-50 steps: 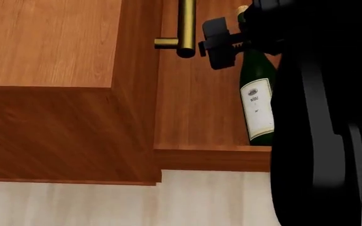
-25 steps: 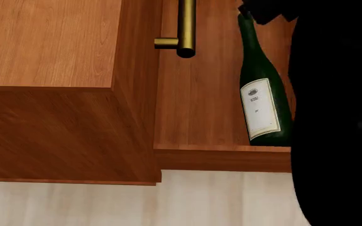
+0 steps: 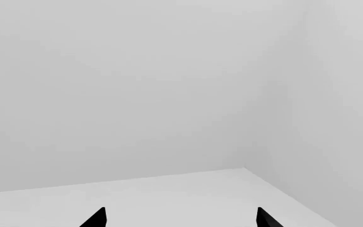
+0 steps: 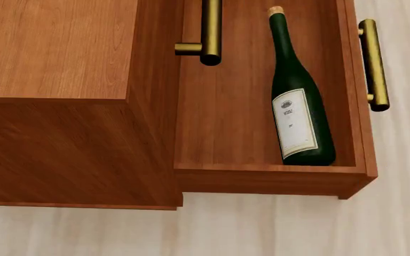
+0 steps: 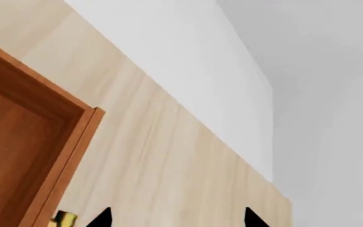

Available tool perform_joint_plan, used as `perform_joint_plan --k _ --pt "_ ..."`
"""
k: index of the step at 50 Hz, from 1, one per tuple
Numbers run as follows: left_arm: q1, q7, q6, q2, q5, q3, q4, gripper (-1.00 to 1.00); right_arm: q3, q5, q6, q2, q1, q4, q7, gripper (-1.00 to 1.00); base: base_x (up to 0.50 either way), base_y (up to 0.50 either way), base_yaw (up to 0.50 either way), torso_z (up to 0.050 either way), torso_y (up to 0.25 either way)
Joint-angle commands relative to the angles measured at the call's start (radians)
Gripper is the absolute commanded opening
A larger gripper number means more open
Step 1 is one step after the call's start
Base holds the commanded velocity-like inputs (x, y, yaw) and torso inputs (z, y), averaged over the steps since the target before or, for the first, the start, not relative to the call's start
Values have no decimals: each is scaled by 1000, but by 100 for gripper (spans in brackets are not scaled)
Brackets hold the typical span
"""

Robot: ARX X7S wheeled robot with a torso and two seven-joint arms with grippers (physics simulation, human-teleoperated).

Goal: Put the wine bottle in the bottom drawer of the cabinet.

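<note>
Right tool [image 5: 175, 218] withdrawn, parted, empty, wine bottle [image 4: 296, 101] in bottom drawer [image 4: 269, 178]

A pale light-wood plank floor [image 4: 276, 229] with faint grain runs under the furniture and out to the room's edge. Plain white walls [image 3: 137, 85] meet at a corner [image 3: 276, 94], evenly lit and soft, with only slight grey shading at the seam.
</note>
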Motion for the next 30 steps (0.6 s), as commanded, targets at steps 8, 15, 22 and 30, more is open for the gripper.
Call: perform_joint_plan --k 8,15,22,30 --pt "2 0 2 -1 -2 2 -2 100 568 -216 441 196 4 -265 248 100 0 0 0 0 0" --pt "1 -1 1 -4 -2 5 -3 100 675 -139 538 252 -8 -354 374 100 0 0 0 0 0" --pt "1 1 3 -4 2 10 -7 100 781 -10 613 299 -20 -415 529 100 0 0 0 0 0" --pt "0 -2 0 -9 7 17 -9 100 857 197 652 359 -27 -469 746 100 0 0 0 0 0"
